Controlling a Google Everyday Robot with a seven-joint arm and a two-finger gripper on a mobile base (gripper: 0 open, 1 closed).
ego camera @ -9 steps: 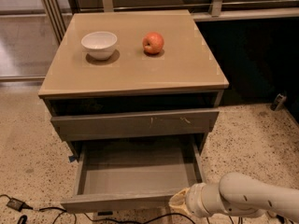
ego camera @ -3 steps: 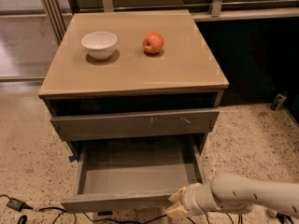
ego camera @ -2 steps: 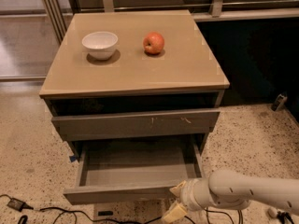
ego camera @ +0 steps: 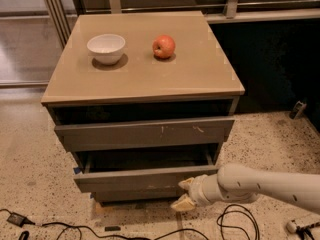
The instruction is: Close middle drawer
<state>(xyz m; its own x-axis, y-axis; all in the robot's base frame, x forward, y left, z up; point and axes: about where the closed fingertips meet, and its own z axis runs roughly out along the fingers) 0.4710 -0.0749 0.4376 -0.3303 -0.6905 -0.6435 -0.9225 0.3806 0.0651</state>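
Observation:
The middle drawer [ego camera: 132, 179] has a plain grey-brown front and stands only slightly out of the cabinet, with a dark gap above it. My gripper [ego camera: 183, 194] is at the right part of that front, its pale fingers [ego camera: 187, 183] spread apart and against the drawer front, holding nothing. The white arm [ego camera: 260, 183] comes in from the lower right. The drawer's interior is mostly hidden.
Above is a taller drawer front with pale scratch marks [ego camera: 145, 132]; below is a narrower front [ego camera: 135, 196]. A white bowl [ego camera: 106, 48] and a red apple [ego camera: 164, 46] sit on the cabinet top [ego camera: 200, 74]. Black cables [ego camera: 235, 224] lie on the speckled floor.
The middle drawer has slid from wide open to nearly in. My gripper has moved forward toward the cabinet with the drawer front.

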